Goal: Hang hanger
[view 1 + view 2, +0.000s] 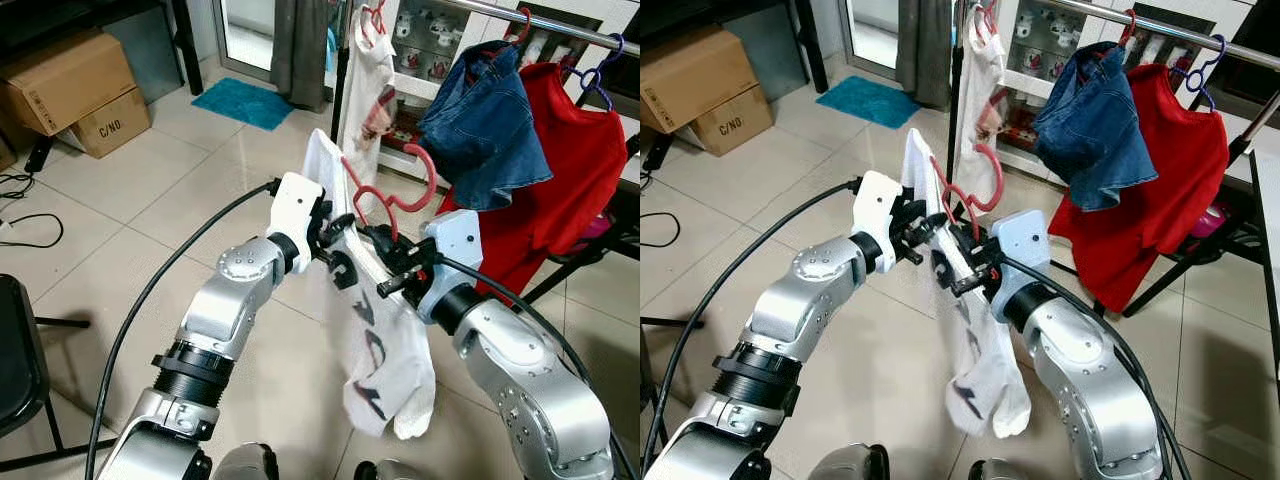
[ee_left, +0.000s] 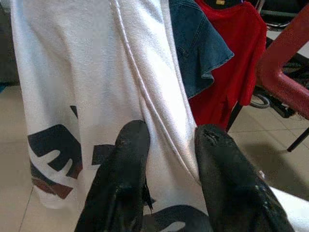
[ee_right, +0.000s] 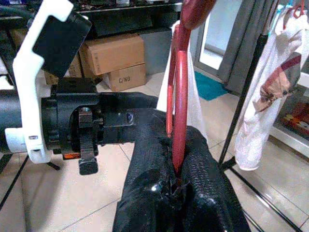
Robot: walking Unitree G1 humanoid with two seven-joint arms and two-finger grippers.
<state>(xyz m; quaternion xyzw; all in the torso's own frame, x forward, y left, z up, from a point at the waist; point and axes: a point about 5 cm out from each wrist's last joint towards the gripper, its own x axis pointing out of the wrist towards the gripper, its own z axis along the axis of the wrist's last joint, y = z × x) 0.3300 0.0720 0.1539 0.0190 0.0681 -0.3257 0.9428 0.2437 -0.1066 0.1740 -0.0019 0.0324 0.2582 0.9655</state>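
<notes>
The robot is holding a red hanger (image 1: 385, 195) with a white printed T-shirt (image 1: 385, 350) partly on it, out in front of its body, and the step now looks like getting the shirt the rest of the way onto the hanger. The right gripper (image 3: 176, 176) is pinched tight on the thin red bar of the hanger, with its two black fingers pressed on each side of it. The left gripper (image 2: 169, 145) is open, with the edge of the white shirt lying loose between its two fingers. The hanger's hook points up and sits well below the rail, and I think the next move is to grip the shirt with the left gripper and pull it over the hanger. The rail already has clothes on it: a white shirt with a picture (image 1: 372, 85) at the left end, a blue denim piece (image 1: 480, 130) in the middle, and a red T-shirt (image 1: 570, 170) next to it. The best open spot looks like the bare bit of rail between the hanging white shirt and the denim. That gap is not wide, so the hook should go in straight to miss the other hangers. The long shirt hangs down near the tiled floor (image 1: 150, 200) and could swing or catch on the rack's dark upright pole (image 1: 340, 90). Cardboard boxes (image 1: 70, 85) sit far off to the left, out of the way.
</notes>
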